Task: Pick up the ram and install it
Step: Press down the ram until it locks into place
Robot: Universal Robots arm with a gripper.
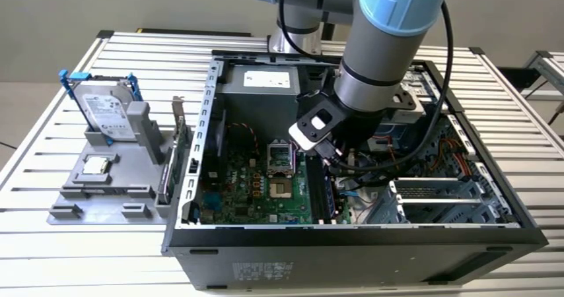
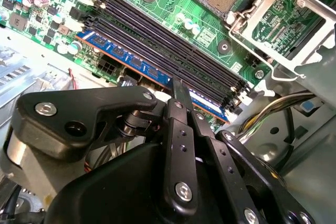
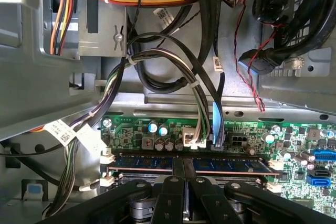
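The ram is a long, thin blue stick with a row of dark chips, lying in the outermost slot of the green motherboard, beside three bare black slots; in the first wrist view it runs flat just past the fingertips; the gripper has its jaws drawn together, pressing down on the stick's top edge; the open computer case rests on a slatted metal surface; a grey tray with a hard drive stands at the exterior view's left; labels are too small to read.
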